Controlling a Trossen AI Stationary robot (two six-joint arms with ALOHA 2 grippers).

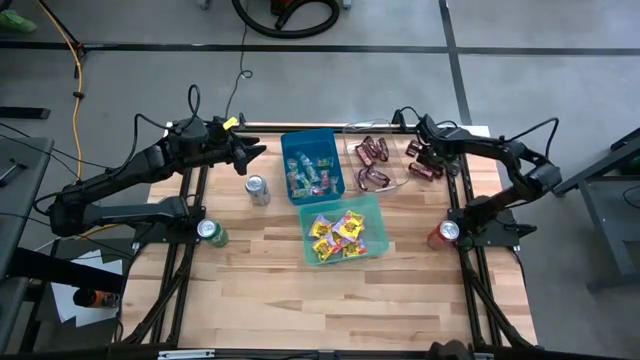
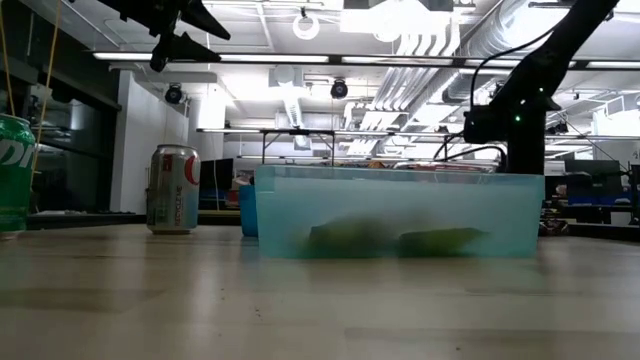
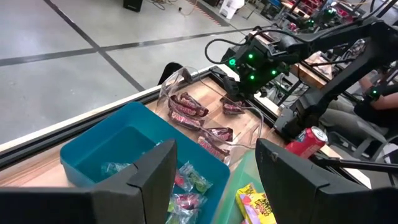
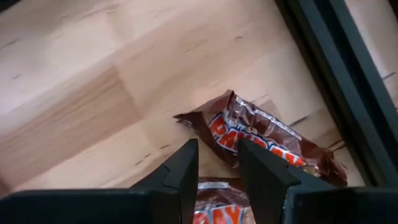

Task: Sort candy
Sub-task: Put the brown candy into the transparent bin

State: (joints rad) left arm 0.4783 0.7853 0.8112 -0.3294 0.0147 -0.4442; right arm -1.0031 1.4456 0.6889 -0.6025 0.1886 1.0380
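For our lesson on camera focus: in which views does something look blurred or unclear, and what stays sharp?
Low view: the teal bin fills the foreground, its contents soft green smears, while the silver can reads clearer. Right wrist view: the maroon candy bar is sharp and the right gripper hovers just over it. High view: evenly lit.

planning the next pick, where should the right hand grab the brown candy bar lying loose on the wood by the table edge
Grip the brown candy bar across its narrow middle, coming straight down from above. It lies flat on the wood with its long axis slanting toward the table's dark edge rail, and the right hand, open, already hovers over its near end.
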